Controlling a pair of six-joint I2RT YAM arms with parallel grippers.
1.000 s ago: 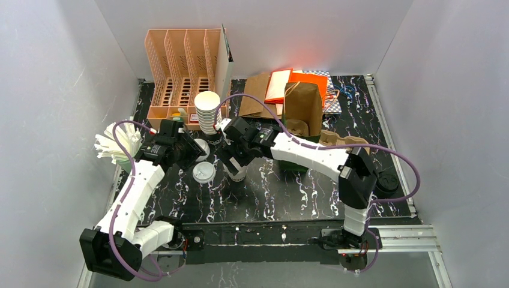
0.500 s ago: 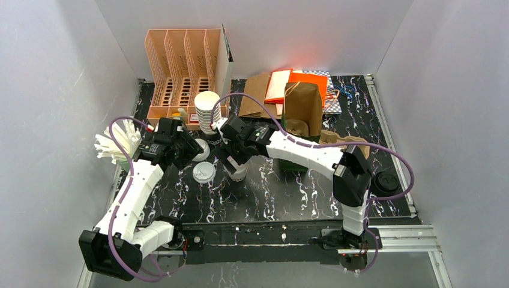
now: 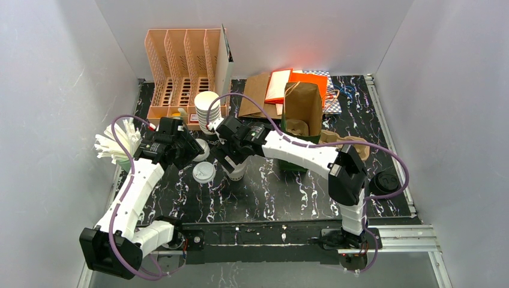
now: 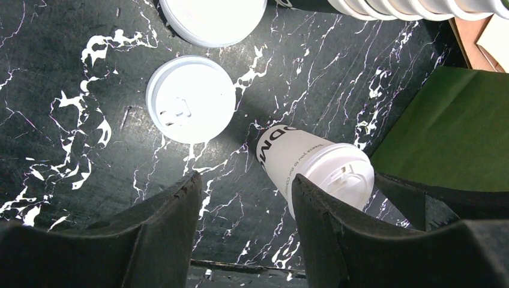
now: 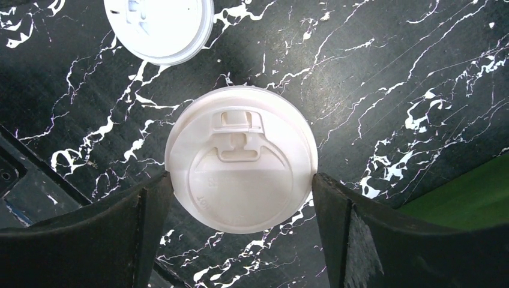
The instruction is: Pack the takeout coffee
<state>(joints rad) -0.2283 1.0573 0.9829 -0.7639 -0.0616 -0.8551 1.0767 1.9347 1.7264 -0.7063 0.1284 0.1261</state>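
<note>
Now the right end effector (image 5: 240,180), jaws apart, is drawn slightly inward around the takeout coffee (image 5: 241,159); a grasp is judged imminent.

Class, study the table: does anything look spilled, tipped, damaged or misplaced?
Nothing stands out. The takeout coffee stands upright, lid on, between the right gripper's fingers; no spill on the table. A loose lid lies flat nearby.

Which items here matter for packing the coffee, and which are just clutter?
Job: lidded white paper cup; right gripper straddling it; open brown paper bag, probably.
Clutter: loose flat white plastic lid; stack of nested white paper cups; peach slotted plastic rack.
</note>
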